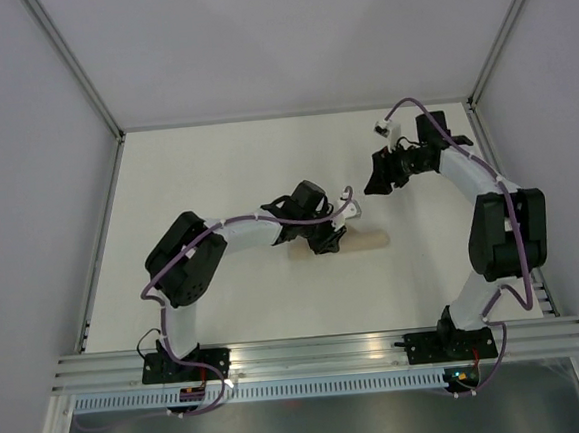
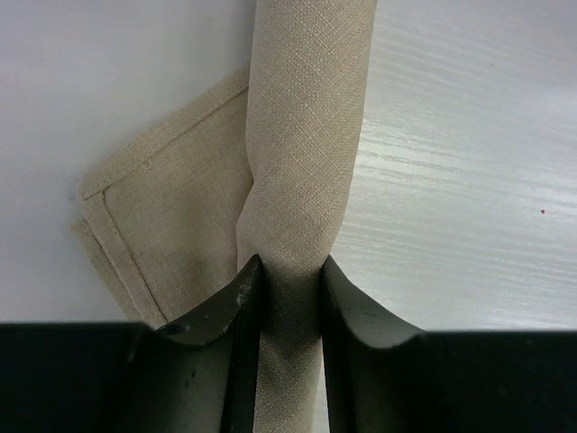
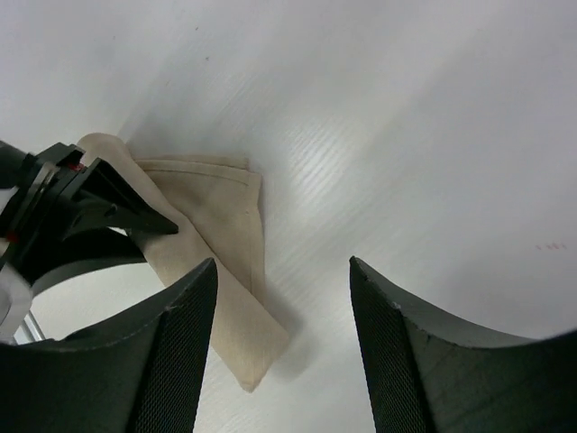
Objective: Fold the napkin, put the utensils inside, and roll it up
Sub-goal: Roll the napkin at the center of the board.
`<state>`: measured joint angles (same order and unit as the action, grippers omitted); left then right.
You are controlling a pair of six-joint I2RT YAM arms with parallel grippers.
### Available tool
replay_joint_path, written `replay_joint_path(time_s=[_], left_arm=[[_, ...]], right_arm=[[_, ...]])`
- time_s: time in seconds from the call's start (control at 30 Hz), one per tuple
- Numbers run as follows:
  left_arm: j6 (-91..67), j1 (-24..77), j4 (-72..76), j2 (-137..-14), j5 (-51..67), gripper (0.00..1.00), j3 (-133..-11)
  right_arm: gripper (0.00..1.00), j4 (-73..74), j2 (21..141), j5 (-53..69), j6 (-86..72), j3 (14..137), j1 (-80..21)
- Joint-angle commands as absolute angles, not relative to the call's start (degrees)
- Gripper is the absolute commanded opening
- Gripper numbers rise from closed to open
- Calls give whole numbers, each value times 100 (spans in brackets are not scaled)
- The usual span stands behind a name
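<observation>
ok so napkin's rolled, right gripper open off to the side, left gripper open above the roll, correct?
No. The left gripper isn't open above the roll: the left wrist view shows it shut on the rolled napkin. The rest holds: right gripper open, off to the side.

The tan, plain-woven napkin [image 2: 306,135] lies on a white table [image 1: 216,172] between black fingers [image 2: 225,316].

Napkin [image 2: 306,135]: tan woven cloth, rolled into 1 tube, laid on worktop [image 2: 469,180]; 1 hemmed corner seen unrolled alongside.
</observation>
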<state>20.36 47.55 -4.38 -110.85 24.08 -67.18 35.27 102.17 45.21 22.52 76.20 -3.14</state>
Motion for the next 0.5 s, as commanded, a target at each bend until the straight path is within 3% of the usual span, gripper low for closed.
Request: replay_joint_path(time_s=[0.0, 0.33, 0.47], left_arm=[[1591, 4527, -1748, -11548, 3163, 31, -7100], [1310, 4017, -3110, -12549, 4200, 36, -8199], [1230, 3964, -3646, -12937, 4402, 36, -8743]], right_arm=[[66, 2839, 9398, 4720, 2100, 7217, -35], [66, 2031, 7437, 4327, 3215, 4880, -219], [69, 1390, 6463, 3377, 3796, 3939, -1211]])
